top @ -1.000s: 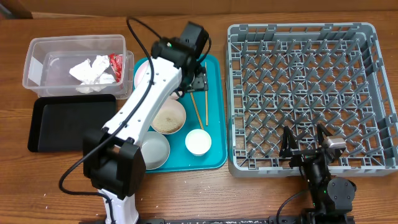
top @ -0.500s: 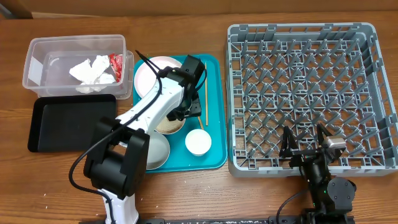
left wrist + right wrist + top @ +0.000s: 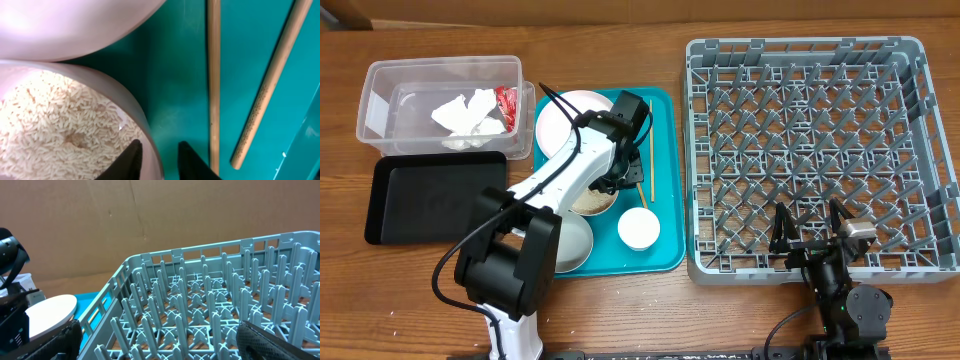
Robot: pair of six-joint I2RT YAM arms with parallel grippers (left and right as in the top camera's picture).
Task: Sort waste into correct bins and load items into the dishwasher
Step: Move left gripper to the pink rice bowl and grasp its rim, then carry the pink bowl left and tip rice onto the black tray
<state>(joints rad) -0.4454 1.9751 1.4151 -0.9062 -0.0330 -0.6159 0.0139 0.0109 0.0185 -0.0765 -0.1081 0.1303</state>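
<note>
Left hand (image 3: 161, 160): closing. The two dark fingertips (image 3: 132, 159) straddle one edge of the bowl, one inside and one outside. Teal shows between the rim and the outer finger, so nothing is clamped.
Pale pink bowl (image 3: 141, 125): upright on the teal tray (image 3: 175, 75), mouth up, holding rice (image 3: 55, 125). It sits just beside the pale pink plate (image 3: 65, 25).
Chopsticks (image 3: 214, 85): they lie flat on the tray just outside the outer finger. Their long axes run from the near side to the far side of the tabletop. The second stick (image 3: 270, 85) is angled slightly off the first.
Right hand (image 3: 807, 235): open and empty, at the near edge of the dish rack (image 3: 810, 150).
Bins: clear tub (image 3: 380, 100) and black tray (image 3: 420, 200), close together to the left.
Hazard, spill: a one-sided rim grip on a loaded bowl may let it tilt and shed rice.
Hazard, slip: the smooth, thin rim gives the pads little to hold.
Hazard, collision: the outer finger may nudge the nearest chopstick as it closes.
</note>
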